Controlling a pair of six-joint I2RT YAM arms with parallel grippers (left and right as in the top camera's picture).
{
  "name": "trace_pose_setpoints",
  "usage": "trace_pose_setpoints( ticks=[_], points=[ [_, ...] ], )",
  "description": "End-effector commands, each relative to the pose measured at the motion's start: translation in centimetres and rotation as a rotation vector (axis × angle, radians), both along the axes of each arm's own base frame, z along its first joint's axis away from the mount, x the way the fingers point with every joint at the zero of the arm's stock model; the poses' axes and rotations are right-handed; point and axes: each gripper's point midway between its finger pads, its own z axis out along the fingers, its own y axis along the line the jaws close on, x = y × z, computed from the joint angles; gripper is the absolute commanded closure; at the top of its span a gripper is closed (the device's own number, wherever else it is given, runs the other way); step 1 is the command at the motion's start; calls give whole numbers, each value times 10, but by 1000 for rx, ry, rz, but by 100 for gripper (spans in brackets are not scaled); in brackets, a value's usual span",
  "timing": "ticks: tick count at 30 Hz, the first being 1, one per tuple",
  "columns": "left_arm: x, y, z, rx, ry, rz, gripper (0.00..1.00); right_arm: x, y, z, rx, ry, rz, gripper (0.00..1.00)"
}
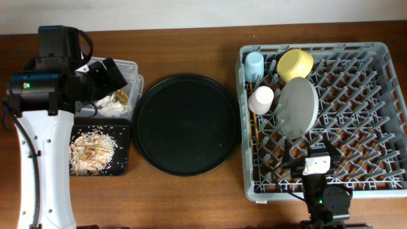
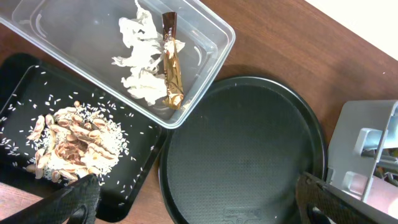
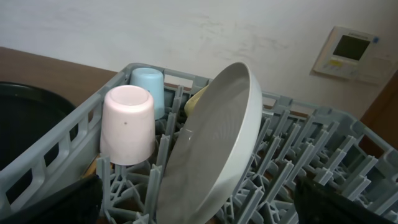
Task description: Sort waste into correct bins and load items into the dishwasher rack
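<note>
With waste (image 2: pixel 143 68) binned left and dishes (image 1: pixel 297 108) racked right, left gripper (image 2: pixel 198 200) and right gripper (image 3: pixel 193 208) hung released, empty; seemingly only withdrawal remained.

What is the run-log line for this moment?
left gripper open; right gripper open; paper, wrapper in clear box; scraps in black tray; pink cup, blue cup, bowl, plate in rack

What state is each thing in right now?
Left gripper, open, empty.
Right gripper, open, empty.
Clear plastic box, holds crumpled white paper and gold-brown wrapper.
Black rectangular tray, holds food scraps.
Round black tray, bare.
Dishwasher rack, loaded.
Pink cup, upside down in rack.
Light-blue cup, upside down in rack.
Yellow bowl, on its side.
Plate, on edge, leaning.
Chopsticks, lying in rack.
</note>
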Motion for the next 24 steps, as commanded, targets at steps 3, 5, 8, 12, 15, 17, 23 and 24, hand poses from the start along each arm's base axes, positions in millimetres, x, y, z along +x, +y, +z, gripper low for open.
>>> trace_pose_setpoints(
  ticks=[3, 5, 8, 12, 15, 17, 23, 24],
  points=[
    [-1, 0, 5, 3, -15, -12, 1, 0, 4, -3, -12, 7, 20, 2],
    [-1, 0, 5, 3, -15, -12, 1, 0, 4, -3, -12, 8, 20, 2],
    [-1, 0, 5, 3, -15, -12, 1, 0, 4, -3, -12, 8, 20, 2],
    [-1, 0, 5, 3, -15, -12, 1, 0, 4, -3, -12, 9, 20, 2],
    [-1, 0, 5, 3, -15, -12, 1, 0, 4, -3, -12, 9, 20, 2],
    [-1, 0, 5, 3, -15, -12, 1, 0, 4, -3, -12, 9, 20, 2],
    [-8, -2, 16, 4, -49, -17, 1, 0, 4, -3, -12, 9, 20, 2],
    [-14, -7, 25, 5, -78, -32, 1, 0, 4, -3, -12, 9, 20, 2]
  ],
)
